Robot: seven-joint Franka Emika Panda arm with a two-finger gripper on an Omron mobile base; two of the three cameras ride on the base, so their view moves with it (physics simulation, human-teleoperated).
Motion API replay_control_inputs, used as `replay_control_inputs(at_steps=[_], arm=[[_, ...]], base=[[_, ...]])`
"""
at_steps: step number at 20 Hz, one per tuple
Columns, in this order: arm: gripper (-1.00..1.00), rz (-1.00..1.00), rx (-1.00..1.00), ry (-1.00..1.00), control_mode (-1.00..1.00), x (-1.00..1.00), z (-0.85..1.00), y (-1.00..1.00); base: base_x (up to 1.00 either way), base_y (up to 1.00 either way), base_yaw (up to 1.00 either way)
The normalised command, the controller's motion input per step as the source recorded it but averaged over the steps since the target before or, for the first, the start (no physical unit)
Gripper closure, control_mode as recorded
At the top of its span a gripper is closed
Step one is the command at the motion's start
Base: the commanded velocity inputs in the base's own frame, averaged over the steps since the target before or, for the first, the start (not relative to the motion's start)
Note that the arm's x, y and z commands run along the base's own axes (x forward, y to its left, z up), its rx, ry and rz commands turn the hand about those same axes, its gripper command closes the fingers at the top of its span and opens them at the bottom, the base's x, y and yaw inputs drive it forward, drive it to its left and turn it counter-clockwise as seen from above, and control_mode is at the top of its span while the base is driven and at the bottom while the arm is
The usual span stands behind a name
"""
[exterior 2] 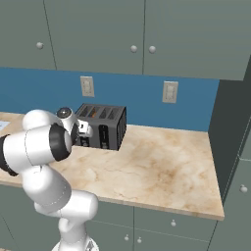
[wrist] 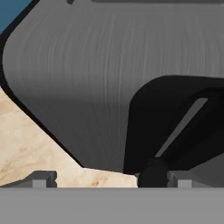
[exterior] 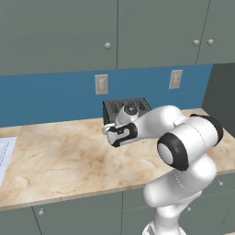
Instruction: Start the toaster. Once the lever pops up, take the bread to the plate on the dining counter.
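Note:
The dark grey toaster (exterior 2: pixel 109 122) stands at the back of the marble counter, against the blue wall; in the left base view the toaster (exterior: pixel 137 104) is partly hidden behind my arm. A small orange-tan spot in a top slot looks like the bread (exterior 2: pixel 95 112). My gripper (exterior 2: pixel 86 131) is level with the toaster's front, very close to it, and open. In the hand view the gripper (wrist: pixel 109 180) faces the brushed grey front, with a black lever panel (wrist: pixel 175 127) on the right and its round knob (wrist: pixel 152 173) just inside the right fingertip (wrist: pixel 181 181). The plate and the dining counter are out of view.
The marble counter (exterior 2: pixel 162 166) runs left and right of the toaster. Grey-green upper cabinets (exterior: pixel 59 32) hang above it. Two wall outlets (exterior: pixel 101 84) (exterior: pixel 175 79) sit on the blue backsplash. A dark tall panel (exterior 2: pixel 230 127) closes the right end. A white object's edge (exterior: pixel 4 156) shows at far left.

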Motion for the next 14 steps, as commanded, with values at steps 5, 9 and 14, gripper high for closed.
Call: replay_control_inputs(at_steps=[5, 9, 14], arm=[[-1.0, 0.0, 0.0, -0.03, -1.0, -0.02, 0.0, 0.0], [-1.0, 0.0, 0.0, -0.07, -1.0, -0.02, 0.04, -0.07], [-1.0, 0.0, 0.0, -0.05, -1.0, -0.02, 0.15, -0.12]], base=[[0.0, 0.0, 0.0], [0.0, 0.0, 0.0], [0.0, 0.0, 0.0]])
